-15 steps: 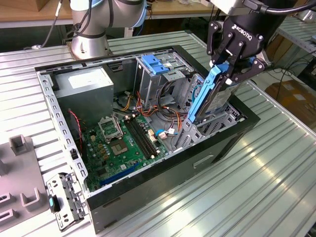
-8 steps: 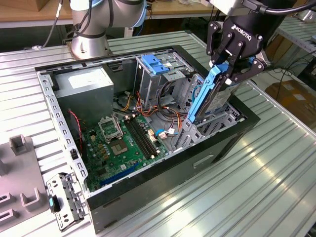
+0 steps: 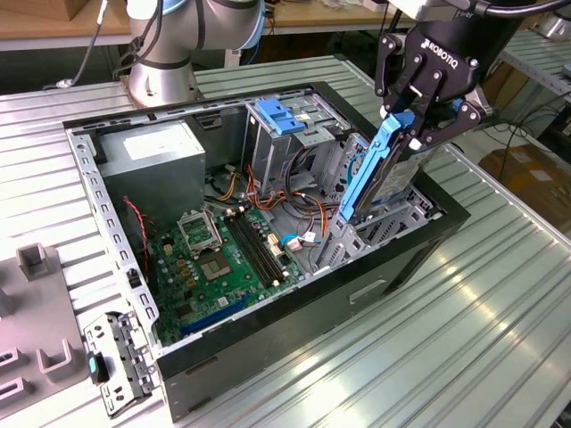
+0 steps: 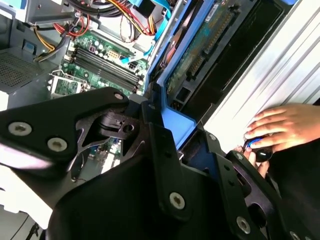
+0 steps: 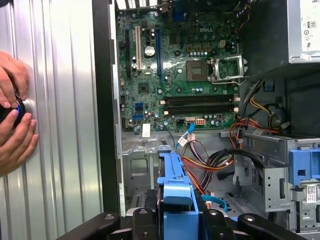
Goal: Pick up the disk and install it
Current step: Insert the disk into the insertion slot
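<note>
The end effector (image 3: 417, 121) is closed on the disk (image 3: 373, 178), with its black fingers (image 3: 443, 100) clamping the upper end across the blue side rail. The disk stands on edge and tilted. Its lower end reaches down at a slant from the end effector into the metal bay frame (image 3: 393, 218) at the corner of the open computer case (image 3: 294, 330); I cannot tell whether it is seated there. In the second wrist view the green circuit board on the disk's underside faces the camera, running away from the fingers.

Deeper in the case, beyond the end effector's tip, lies the green motherboard (image 3: 219, 259). Well apart from the end effector stand the grey power supply (image 3: 156, 165) and a metal drive cage (image 3: 285, 120) with a light-blue top. The case sits on a ribbed metal bench (image 3: 482, 339). Off to one side of the end effector, outside the case wall, a person's hand (image 4: 282, 127) rests on the bench, holding a small dark object (image 4: 257, 149) with a blue light.
</note>
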{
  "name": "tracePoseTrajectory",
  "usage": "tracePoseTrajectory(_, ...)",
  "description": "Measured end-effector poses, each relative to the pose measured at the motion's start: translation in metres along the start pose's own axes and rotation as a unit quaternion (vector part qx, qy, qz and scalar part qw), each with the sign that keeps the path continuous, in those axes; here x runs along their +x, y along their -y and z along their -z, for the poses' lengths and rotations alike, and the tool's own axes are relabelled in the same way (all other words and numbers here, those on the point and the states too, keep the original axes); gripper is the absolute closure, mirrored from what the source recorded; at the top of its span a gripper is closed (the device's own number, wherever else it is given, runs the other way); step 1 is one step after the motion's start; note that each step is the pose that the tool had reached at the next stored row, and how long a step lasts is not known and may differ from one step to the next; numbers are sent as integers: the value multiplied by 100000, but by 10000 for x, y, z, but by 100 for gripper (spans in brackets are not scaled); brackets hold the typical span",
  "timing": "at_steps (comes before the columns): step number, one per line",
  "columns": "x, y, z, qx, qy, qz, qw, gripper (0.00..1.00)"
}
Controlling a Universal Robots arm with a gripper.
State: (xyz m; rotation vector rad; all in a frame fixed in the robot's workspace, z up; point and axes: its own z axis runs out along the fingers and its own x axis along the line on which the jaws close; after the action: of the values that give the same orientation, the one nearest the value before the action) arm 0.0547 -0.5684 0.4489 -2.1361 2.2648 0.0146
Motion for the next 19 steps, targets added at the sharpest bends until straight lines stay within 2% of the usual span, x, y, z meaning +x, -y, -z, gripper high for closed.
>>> tracePoseTrajectory(4,0,0,0,-39,-2,1467,99989,63)
tracePoseTrajectory(19,13,13,-87,-128,1,1416,99990,63)
